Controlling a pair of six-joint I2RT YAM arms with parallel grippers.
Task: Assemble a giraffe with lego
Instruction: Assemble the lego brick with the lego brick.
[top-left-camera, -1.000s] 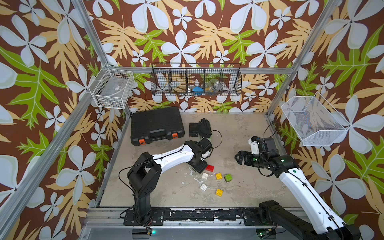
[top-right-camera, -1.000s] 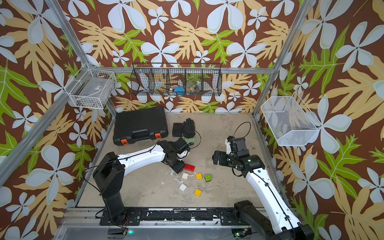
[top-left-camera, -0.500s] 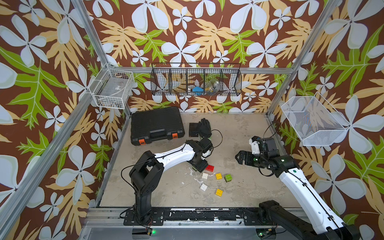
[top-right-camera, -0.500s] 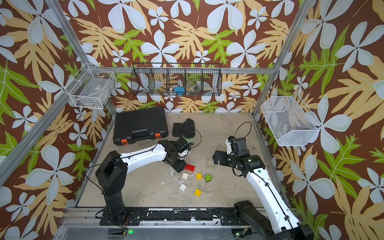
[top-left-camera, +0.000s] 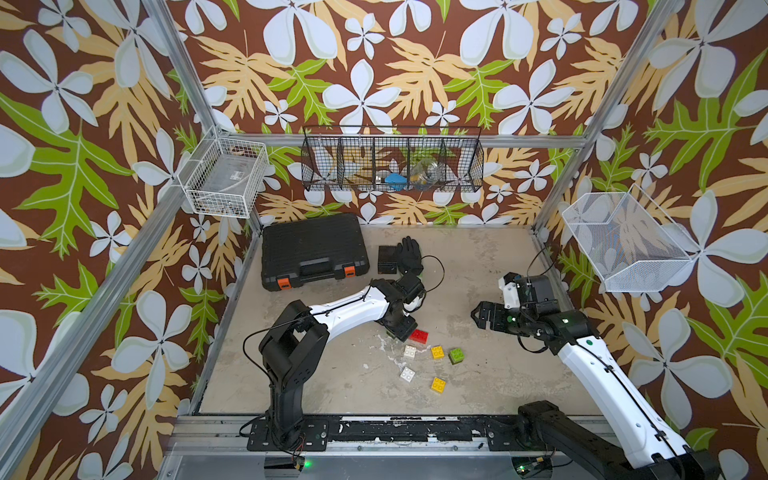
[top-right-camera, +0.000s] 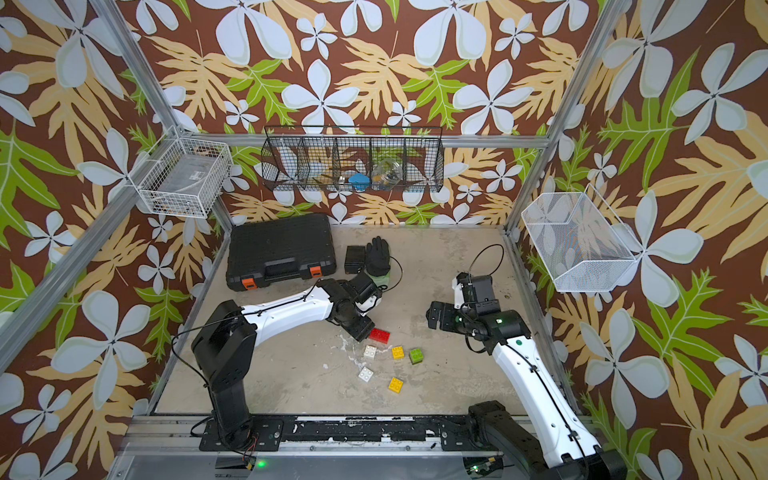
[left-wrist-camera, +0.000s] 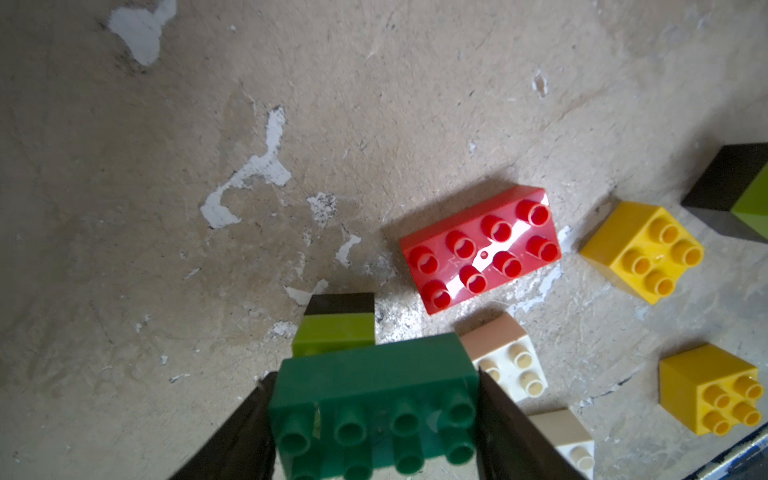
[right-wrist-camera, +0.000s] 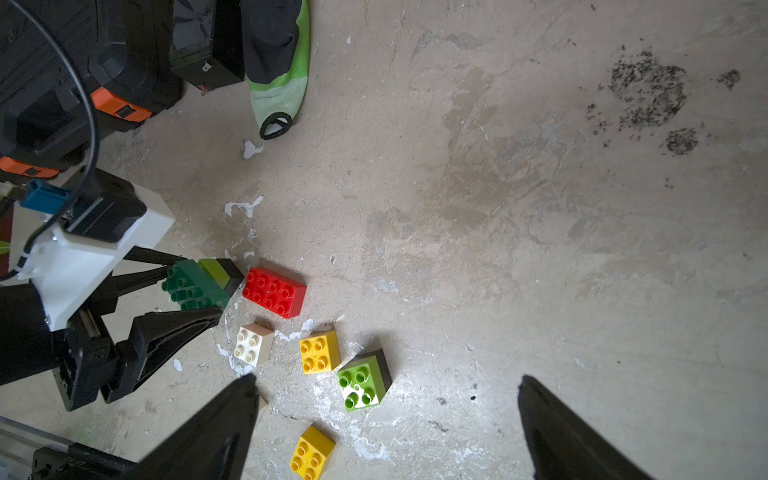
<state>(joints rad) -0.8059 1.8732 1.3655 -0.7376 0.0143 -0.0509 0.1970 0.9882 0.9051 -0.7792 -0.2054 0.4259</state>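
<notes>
Your left gripper (right-wrist-camera: 197, 289) clasps the green brick (left-wrist-camera: 374, 374), a lime brick (left-wrist-camera: 332, 334) and black brick (left-wrist-camera: 338, 305) stuck beneath, just beside the red brick (left-wrist-camera: 478, 249) on the surface (left-wrist-camera: 166, 166); your right gripper (right-wrist-camera: 386, 380) hangs spread wide, well apart.

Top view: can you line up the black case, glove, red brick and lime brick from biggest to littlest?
In a top view:
1. black case
2. glove
3. red brick
4. lime brick
The last two look close.
</notes>
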